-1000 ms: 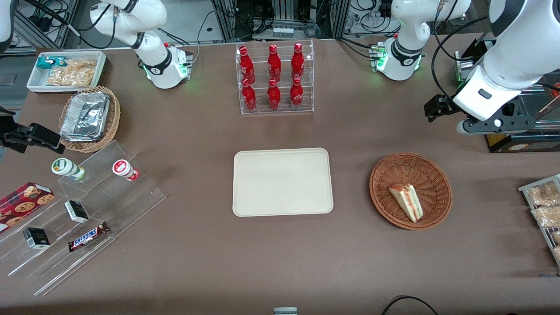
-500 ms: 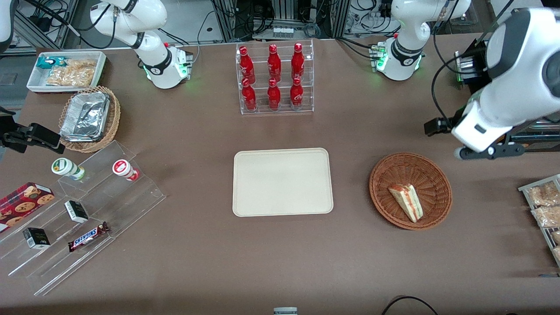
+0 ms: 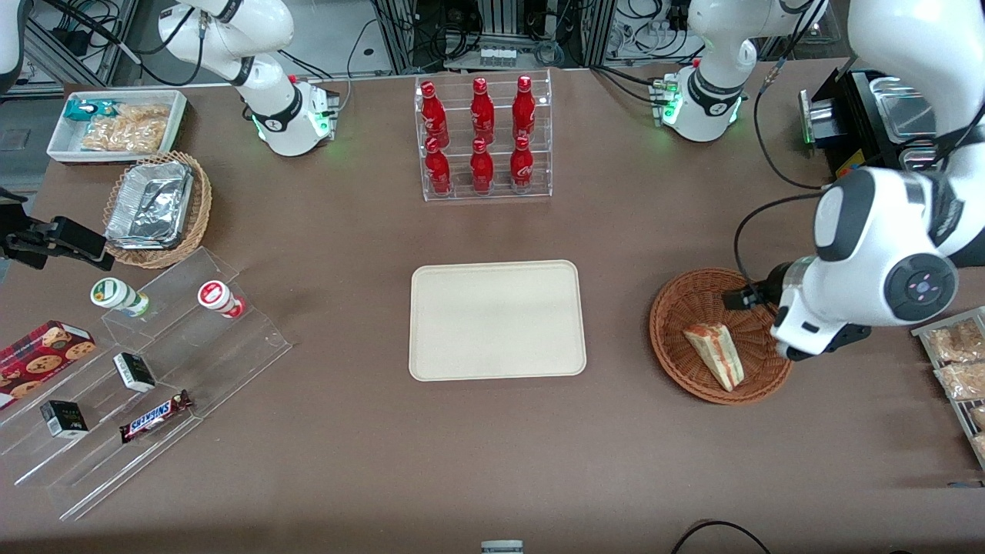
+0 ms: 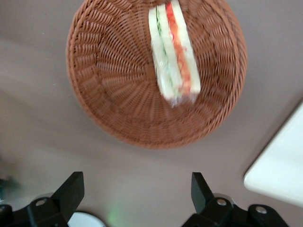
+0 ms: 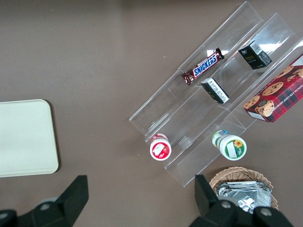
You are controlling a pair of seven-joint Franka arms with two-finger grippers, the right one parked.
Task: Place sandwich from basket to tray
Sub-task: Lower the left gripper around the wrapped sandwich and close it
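**Wicker basket under my open gripper**

Reddish-brown wicker fills the upper middle of what my wrist camera sees: the round basket (image 4: 128, 90) lies on the brown table (image 3: 369, 462) with the sandwich (image 4: 173, 56) resting inside it, a pale wedge showing red-orange and green layers along its cut side. My gripper (image 4: 137, 191) hangs above the table just beside the basket's rim, touching nothing. Its two dark fingers (image 4: 71, 189) stand wide apart with only bare table between them, so I hold nothing.

From the front, my wrist sits over the edge of the basket (image 3: 692, 304) on the side toward my end of the table, and the sandwich (image 3: 716, 354) lies in the part of the basket nearer the front camera. The cream tray (image 3: 496, 319) sits flat in the middle of the table, apart from the basket, with nothing on it. A clear rack of red bottles (image 3: 481, 138) stands farther from the front camera than the tray.
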